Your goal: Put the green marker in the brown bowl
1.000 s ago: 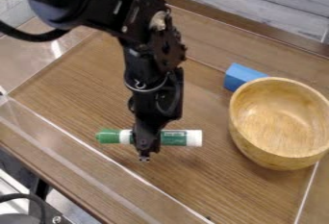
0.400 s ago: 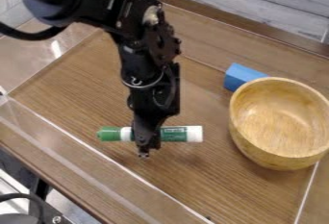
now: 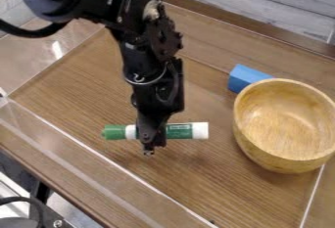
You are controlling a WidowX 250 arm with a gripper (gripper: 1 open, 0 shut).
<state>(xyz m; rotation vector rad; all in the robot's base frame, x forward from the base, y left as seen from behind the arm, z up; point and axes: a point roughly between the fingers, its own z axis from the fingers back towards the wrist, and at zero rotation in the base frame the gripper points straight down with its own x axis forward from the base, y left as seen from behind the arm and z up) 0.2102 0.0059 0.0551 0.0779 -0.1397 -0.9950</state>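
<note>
Lying across the lower middle of the frame, the marker (image 3: 157,131) is held just above the table (image 3: 78,95), its dark green cap pointing toward the left and its white end toward the right, with the green and white barrel showing on both sides of the gripper. Pointing straight down over the marker's middle, the gripper (image 3: 153,142) is pinching its fingers together around the barrel, their dark tips hanging just below the marker; the fingers are standing narrow, closed on the marker. The marker itself is raised slightly off the table.

Running along the lower left edge of the frame, a clear wall (image 3: 46,139) is bordering the table.

Sitting at the right of the frame, well apart from the marker, the bowl (image 3: 284,123) is standing upright on the table with its thick rim and grain showing, and nothing is lying inside it.

Peeking out just behind the bowl's upper left rim, a blue block (image 3: 244,76) is resting on the table.

Stretching from the upper left corner down to the gripper, the black arm (image 3: 124,22) is filling the upper left of the frame.
</note>
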